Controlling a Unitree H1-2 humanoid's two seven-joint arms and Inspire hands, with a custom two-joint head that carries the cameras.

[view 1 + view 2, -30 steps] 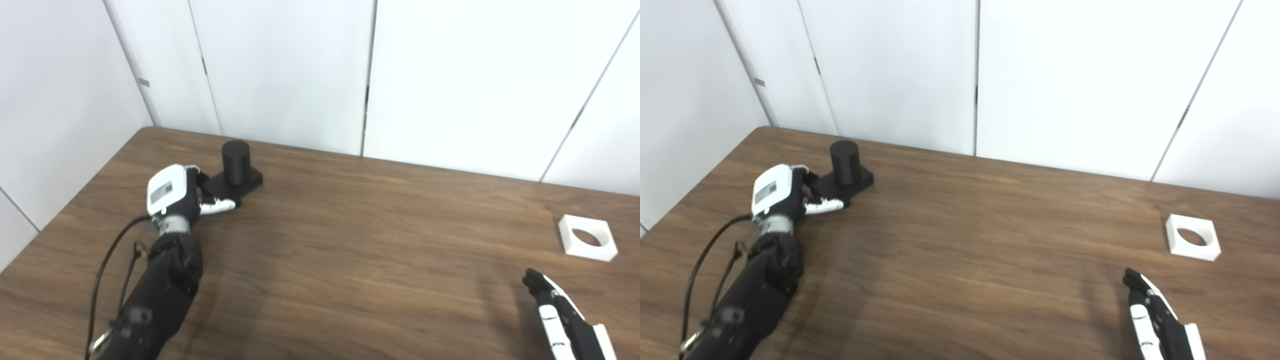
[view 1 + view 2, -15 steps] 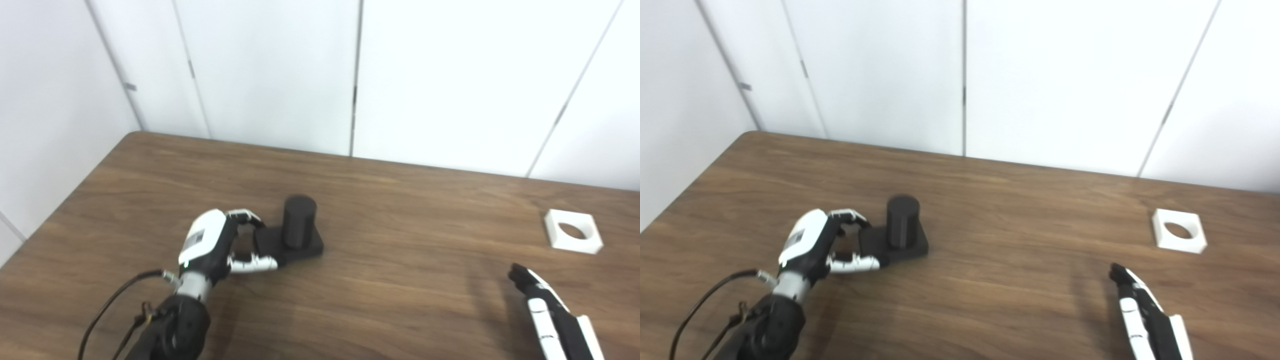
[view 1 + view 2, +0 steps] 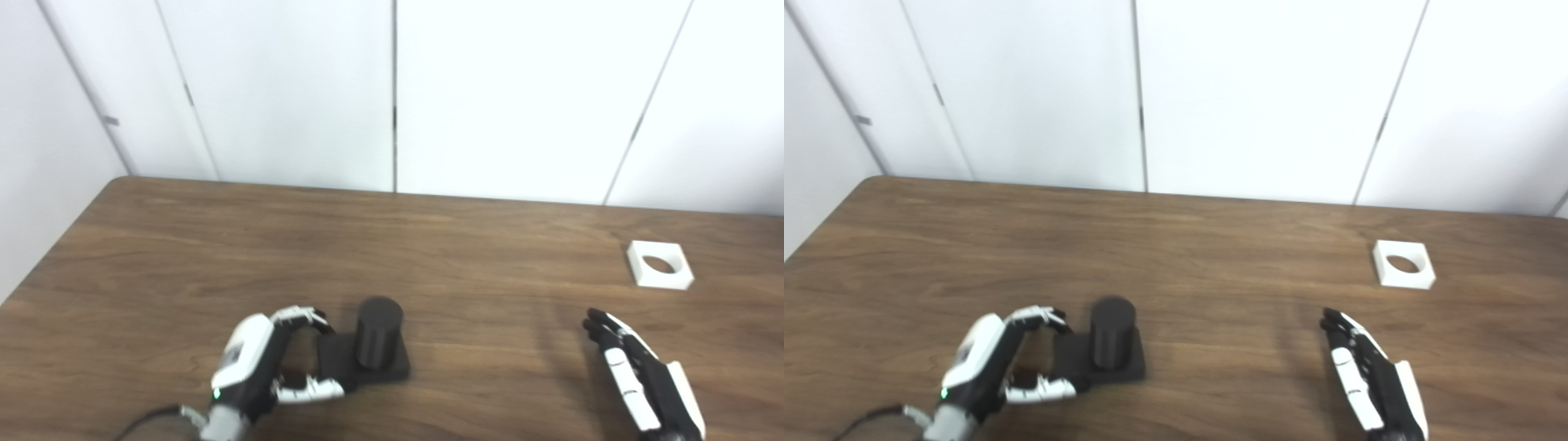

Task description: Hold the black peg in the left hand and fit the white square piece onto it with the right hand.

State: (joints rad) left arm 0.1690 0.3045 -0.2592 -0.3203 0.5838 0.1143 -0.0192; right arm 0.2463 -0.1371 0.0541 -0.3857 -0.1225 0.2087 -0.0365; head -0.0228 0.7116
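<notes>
The black peg (image 3: pixel 378 331) is a short upright cylinder on a black square base (image 3: pixel 395 367), standing on the wooden table near the front, left of centre. My left hand (image 3: pixel 260 364) is shut on the left edge of that base, fingers and thumb pinching it; it also shows in the right eye view (image 3: pixel 989 364). The white square piece (image 3: pixel 659 272) with a round hole lies flat at the right, far from the peg. My right hand (image 3: pixel 640 376) is open and empty, fingers stretched out flat, in front of and left of the white piece.
The wooden table (image 3: pixel 465 245) ends at a white panelled wall (image 3: pixel 392 92) behind and has its left edge (image 3: pixel 55 245) in view. A black cable (image 3: pixel 863 419) runs from my left wrist at the bottom.
My left hand has dragged the black peg from the table's back left toward the front and centre. The camera has shifted. My right hand stays open, holding still.
</notes>
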